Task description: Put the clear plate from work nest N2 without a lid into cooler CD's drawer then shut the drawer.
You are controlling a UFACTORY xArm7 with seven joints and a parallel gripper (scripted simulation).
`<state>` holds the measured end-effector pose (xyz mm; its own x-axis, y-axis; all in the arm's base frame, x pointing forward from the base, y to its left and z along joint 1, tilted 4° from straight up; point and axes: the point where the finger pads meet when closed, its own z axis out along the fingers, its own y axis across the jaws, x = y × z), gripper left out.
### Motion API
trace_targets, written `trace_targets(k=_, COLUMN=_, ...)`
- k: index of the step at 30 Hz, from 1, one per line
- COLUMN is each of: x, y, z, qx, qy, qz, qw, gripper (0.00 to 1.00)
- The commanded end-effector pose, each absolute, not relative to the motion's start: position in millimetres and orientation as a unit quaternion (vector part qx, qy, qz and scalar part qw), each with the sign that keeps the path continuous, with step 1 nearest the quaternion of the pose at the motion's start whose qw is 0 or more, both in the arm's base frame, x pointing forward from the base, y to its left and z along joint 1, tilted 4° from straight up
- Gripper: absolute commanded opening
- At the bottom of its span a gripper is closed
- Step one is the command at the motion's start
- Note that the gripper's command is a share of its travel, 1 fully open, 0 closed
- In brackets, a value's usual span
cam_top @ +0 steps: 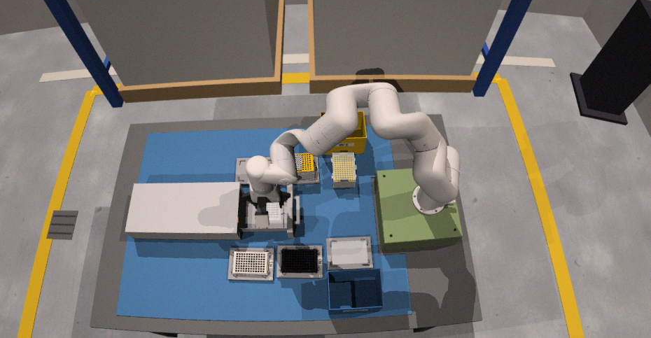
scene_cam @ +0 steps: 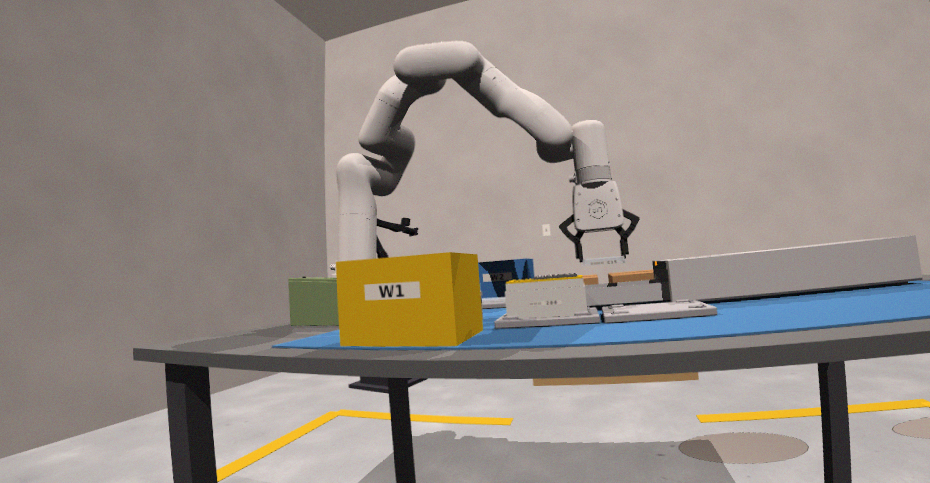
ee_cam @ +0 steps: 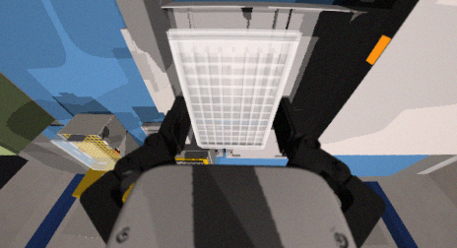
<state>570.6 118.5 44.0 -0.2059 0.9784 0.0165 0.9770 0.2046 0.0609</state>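
Observation:
My gripper [ee_cam: 231, 108] [cam_top: 266, 215] is shut on the clear plate [ee_cam: 233, 86], gripping its two long sides. It holds the plate level, right way up, a little above the open drawer of the cooler CD [cam_top: 182, 208]. In the side view the plate [scene_cam: 603, 261] hangs between the fingers just over the drawer's rim [scene_cam: 624, 292]. In the overhead view the plate [cam_top: 274, 211] shows over the drawer's right half, partly hidden by the wrist. The cooler's lamp [ee_cam: 378, 49] glows amber. The drawer's bar handle [cam_top: 296, 209] faces the arm's base.
A tip box [cam_top: 305, 164] and a yellow rack [cam_top: 343, 168] stand behind the drawer, with the yellow bin W1 [scene_cam: 408, 297] behind them. In front are a white plate [cam_top: 249, 262], a black plate [cam_top: 298, 260], a lidded plate [cam_top: 348, 252] and the blue bin [cam_top: 354, 290].

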Motion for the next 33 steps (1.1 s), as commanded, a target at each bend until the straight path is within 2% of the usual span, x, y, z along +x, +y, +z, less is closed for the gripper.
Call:
trace_targets(k=1, x=572.7, y=119.0, z=40.9, qx=0.630, qy=0.776, qz=0.031, qw=0.015, gripper=0.00)
trace_targets(k=33, x=575.5, y=120.2, z=-5.7, qx=0.630, qy=0.776, qz=0.031, qw=0.014, gripper=0.00)
